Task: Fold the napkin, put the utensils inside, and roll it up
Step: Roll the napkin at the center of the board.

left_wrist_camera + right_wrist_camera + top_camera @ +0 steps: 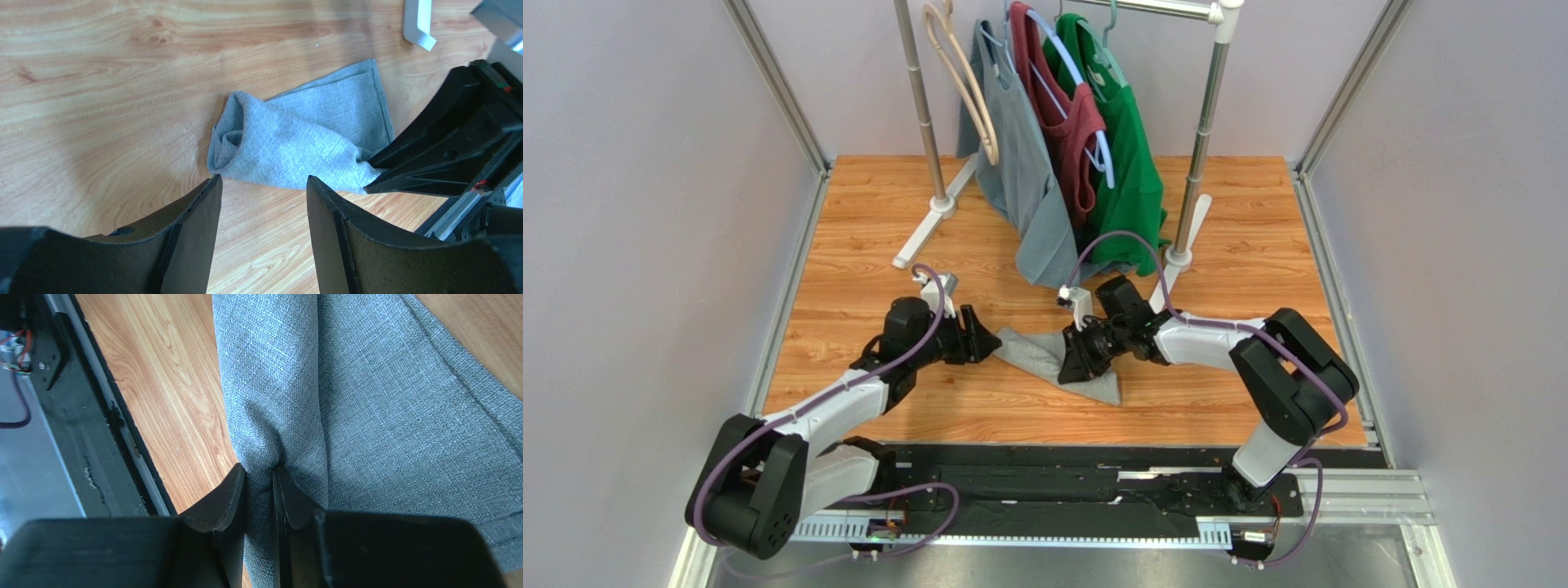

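The grey napkin (1057, 355) lies partly rolled on the wooden table, its rolled end (230, 138) pointing toward my left arm. My left gripper (261, 180) stands open just short of that end, with only bare wood between its fingers. My right gripper (261, 471) is shut on a pinched ridge of the napkin (368, 398) at the other end, seen as black jaws at the right of the left wrist view. The utensils are out of view.
A clothes rack (1192, 184) stands at the back with grey (1020, 172), maroon (1069, 123) and green (1130, 159) shirts on hangers, its white feet (922, 233) on the wood. Metal rails (787, 282) border the table's sides and the arms' mount lies along the near edge.
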Controlling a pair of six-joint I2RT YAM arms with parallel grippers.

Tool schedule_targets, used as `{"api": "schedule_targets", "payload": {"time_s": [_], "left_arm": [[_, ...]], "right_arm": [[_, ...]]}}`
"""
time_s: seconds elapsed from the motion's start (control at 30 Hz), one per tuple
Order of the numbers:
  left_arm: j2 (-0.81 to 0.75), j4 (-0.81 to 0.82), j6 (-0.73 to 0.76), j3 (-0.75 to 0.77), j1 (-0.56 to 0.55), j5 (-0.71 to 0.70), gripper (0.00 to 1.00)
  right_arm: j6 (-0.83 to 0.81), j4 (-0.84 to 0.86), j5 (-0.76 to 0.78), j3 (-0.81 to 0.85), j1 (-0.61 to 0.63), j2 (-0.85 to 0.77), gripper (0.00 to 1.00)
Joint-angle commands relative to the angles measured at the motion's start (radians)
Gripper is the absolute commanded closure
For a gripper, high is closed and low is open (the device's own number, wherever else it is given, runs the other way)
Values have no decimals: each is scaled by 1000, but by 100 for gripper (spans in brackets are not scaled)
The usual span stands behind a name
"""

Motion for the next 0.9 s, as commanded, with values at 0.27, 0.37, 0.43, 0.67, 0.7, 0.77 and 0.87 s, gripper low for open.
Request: {"api": "schedule_targets", "payload": {"time_s": [0.27, 0.37, 0.43, 0.67, 0.7, 0.77, 0.87], "left_arm": [[118, 191, 7, 16, 10, 28, 41], [159, 228, 2, 22, 10, 48, 43], [190, 248, -4, 25, 10, 69, 45], [270, 302, -4, 40, 10, 127, 56], [274, 305, -4, 39, 10, 133, 61], [291, 316, -4, 37, 10, 147, 72], [302, 298, -6, 49, 10, 153, 93]], "right_arm": [[0, -115, -167, -7, -73, 144, 93], [-8, -131, -171, 10, -79, 161, 94], [-11, -134, -172, 16, -78, 167, 95], [-10, -137, -168, 23, -81, 172, 95], [-8, -138, -164, 24, -81, 172, 94], [-5, -140, -163, 29, -81, 170, 90], [-5, -149, -149, 33, -81, 152, 79]]}}
